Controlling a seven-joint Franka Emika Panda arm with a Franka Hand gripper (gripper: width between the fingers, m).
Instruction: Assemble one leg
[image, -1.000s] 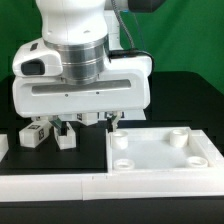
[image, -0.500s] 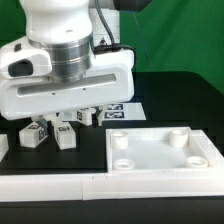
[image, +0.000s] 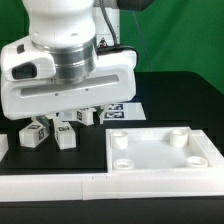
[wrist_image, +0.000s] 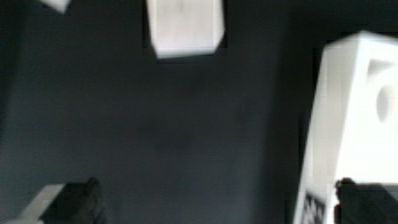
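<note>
While the arm's white wrist housing (image: 70, 85) hangs low over the black table (image: 185, 100), one leg (image: 33, 134) lies at the exterior view's left, below the housing's edge. A second leg (image: 67, 137) sits just beside it, a narrow gap between the two. Further right, the housing hides most of what sits under it, but the dark fingertips can be made out beneath it. The marker board (image: 126, 107) shows past the housing's corner, and the large white panel (image: 160, 158) with round corner sockets fills the exterior view's right.

In the wrist view the gripper (wrist_image: 217, 205) is spread wide, its two dark fingertips (wrist_image: 71, 200) far apart with bare table and a white piece's edge between them; it grips nothing. A blurred oblong leg (wrist_image: 365, 100) ends close by one fingertip, partly in the gap, and whether they touch is unclear. Another white block (wrist_image: 187, 28) lies farther from the fingers. Which of the exterior view's pieces these two are I cannot tell.
</note>
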